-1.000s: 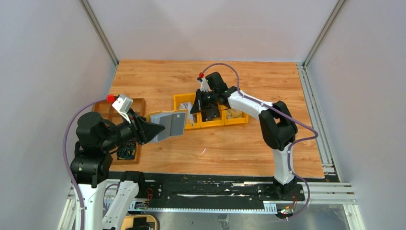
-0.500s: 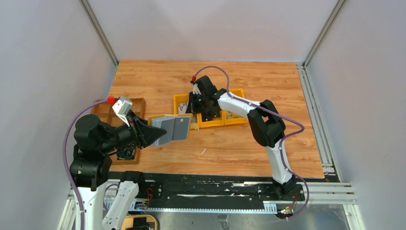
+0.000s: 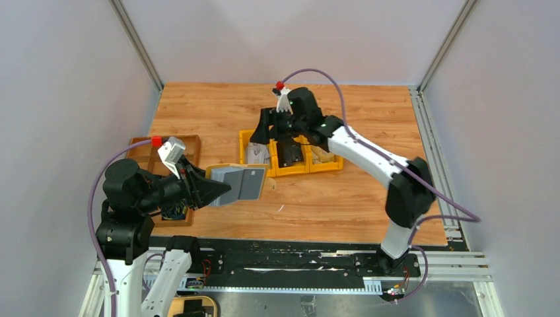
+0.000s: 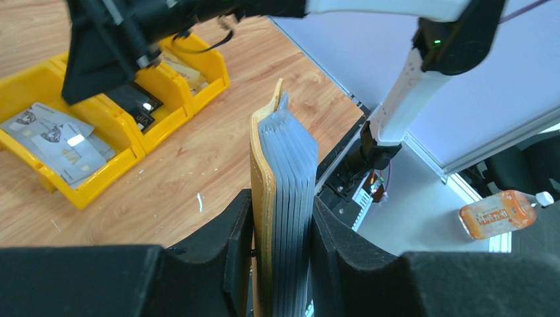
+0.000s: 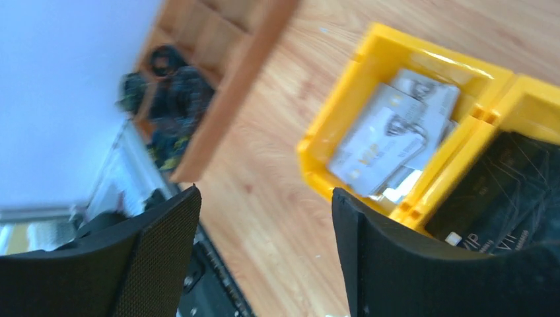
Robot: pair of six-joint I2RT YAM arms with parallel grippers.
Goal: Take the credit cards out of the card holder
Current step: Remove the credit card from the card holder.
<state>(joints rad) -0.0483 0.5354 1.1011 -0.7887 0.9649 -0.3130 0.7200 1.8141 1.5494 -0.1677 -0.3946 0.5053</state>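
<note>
Silver and black cards (image 5: 386,142) lay in the yellow bins (image 5: 450,165) beneath the released right pincer (image 5: 264,198). The left pincer (image 4: 280,205) clamped the card holder (image 4: 285,145); whether cards remained inside was unclear.

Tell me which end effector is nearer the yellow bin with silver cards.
Right. The right end effector hovers open above that bin; the left end effector is off to its near-left, clamped on the card holder.

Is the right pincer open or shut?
Open. The right pincer has its fingers wide apart in the wrist view, nothing between them.
</note>
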